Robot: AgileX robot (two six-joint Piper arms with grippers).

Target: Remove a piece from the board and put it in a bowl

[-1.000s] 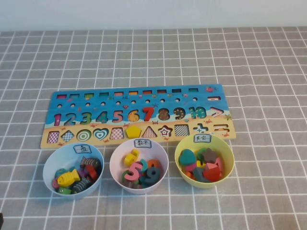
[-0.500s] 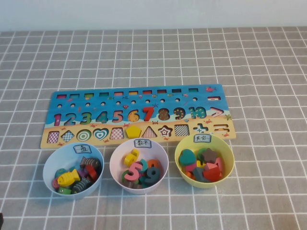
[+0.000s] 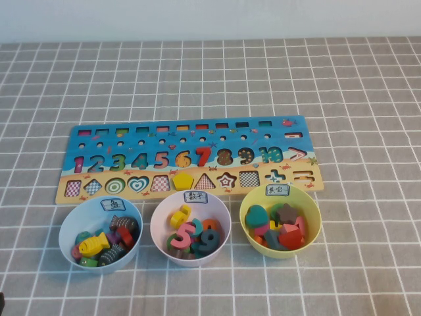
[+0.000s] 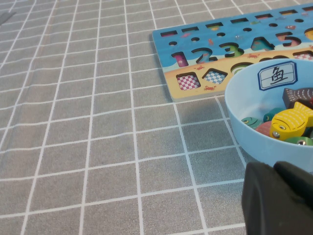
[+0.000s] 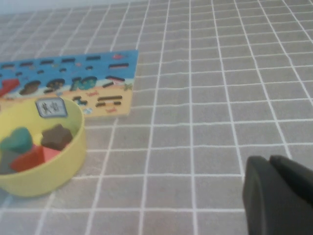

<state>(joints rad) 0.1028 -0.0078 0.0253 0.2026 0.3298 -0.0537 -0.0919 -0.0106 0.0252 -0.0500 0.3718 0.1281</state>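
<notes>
The bench is covered with a grey cloth that carries a grid of thin white lines, and behind it stands a plain pale wall. The cloth lies flat.

The board is long, flat and rectangular, blue in the upper part and sandy in the lower strip, with printed numbers and shape cut-outs. The piece, a chunky bright red "7", sits in its place in the number row, between the orange "6" and the dark "8". A yellow pentagon block sits in the sandy strip just below.

Three round, smooth plastic bowls stand in a row close to the near edge of the board: the light blue bowl on the left with fish pieces, the bowl in pale pink in the middle with numerals, and the yellow bowl on the right with shape pieces. Each has a small white label on the rim.

Much open cloth lies on both sides of the board and behind it.

The left gripper is near the bench, just beside the light blue bowl; its jaws are together. The right gripper is low over bare cloth, well apart from the yellow bowl, with its jaws together and holding nothing
</notes>
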